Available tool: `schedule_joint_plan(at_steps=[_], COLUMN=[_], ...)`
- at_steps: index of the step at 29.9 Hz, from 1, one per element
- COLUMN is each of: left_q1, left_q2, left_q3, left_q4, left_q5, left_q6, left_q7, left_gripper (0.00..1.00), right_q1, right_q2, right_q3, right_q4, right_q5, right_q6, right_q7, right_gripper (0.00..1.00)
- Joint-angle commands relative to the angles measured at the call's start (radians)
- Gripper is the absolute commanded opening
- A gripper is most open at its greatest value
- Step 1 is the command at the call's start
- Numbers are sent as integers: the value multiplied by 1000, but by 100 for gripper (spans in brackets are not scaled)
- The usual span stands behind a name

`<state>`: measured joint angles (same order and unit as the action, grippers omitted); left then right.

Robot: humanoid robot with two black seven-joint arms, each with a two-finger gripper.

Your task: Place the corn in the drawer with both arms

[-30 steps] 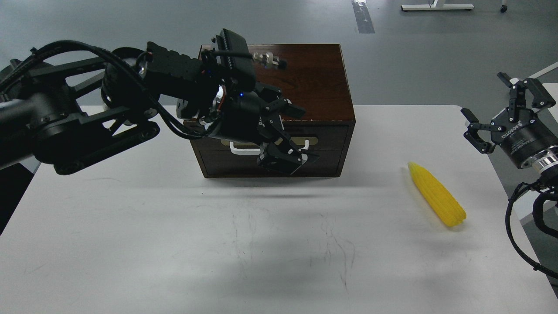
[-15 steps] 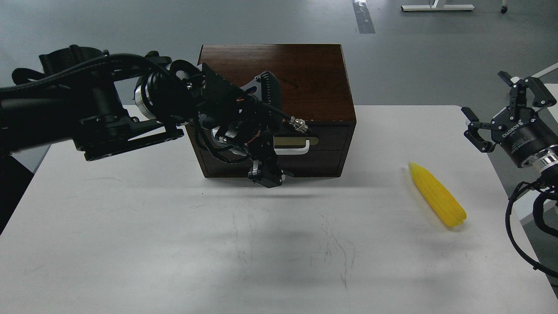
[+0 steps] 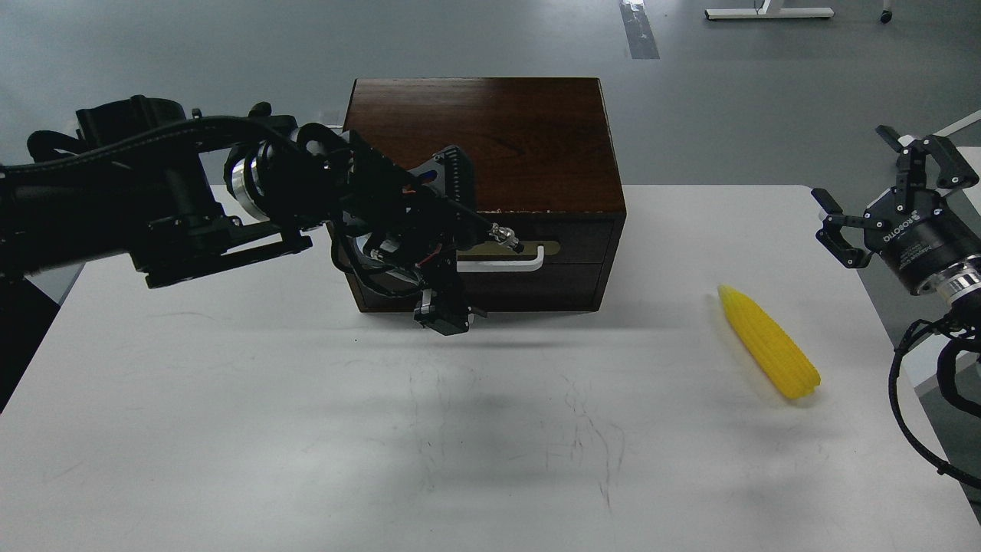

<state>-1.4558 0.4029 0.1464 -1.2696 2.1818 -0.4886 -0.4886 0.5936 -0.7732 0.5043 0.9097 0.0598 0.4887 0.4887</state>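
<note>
Risk: the left hand (image 3: 443,313), seen end-on so I cannot tell if open, hangs low in front of the drawer (image 3: 490,261) w/o holding its white handle (image 3: 498,264), so may slip off; right hand (image 3: 893,195) spread, empty, corn (image 3: 769,343) on table (image 3: 306,429).

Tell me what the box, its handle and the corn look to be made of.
Box: dark brown wood with a smooth, slightly glossy finish; grain lines show on its top. Handle: a white bar, probably painted metal or plastic, below a dull brass-coloured plate. Corn: uniformly bright yellow with even rows, so likely a plastic or rubber model, though a real cob cannot be ruled out.
</note>
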Motion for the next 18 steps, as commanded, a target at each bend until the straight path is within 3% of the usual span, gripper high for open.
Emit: schedule_joint_plan(at_steps=[1,18], left_q1=[11,34], left_q2=[1,-13], left_q3=[2,6], left_q4=[1,30], left_q5=[0,0], left_q6=[0,0], left_q7=[0,0], left_gripper=[98,98], right_q1=[0,0], right_q2=[0,0], right_q3=[0,0], right_q4=[0,0], right_q5=[0,0], right_q6=[0,0], right_q7=[0,0], right_gripper=[100,100])
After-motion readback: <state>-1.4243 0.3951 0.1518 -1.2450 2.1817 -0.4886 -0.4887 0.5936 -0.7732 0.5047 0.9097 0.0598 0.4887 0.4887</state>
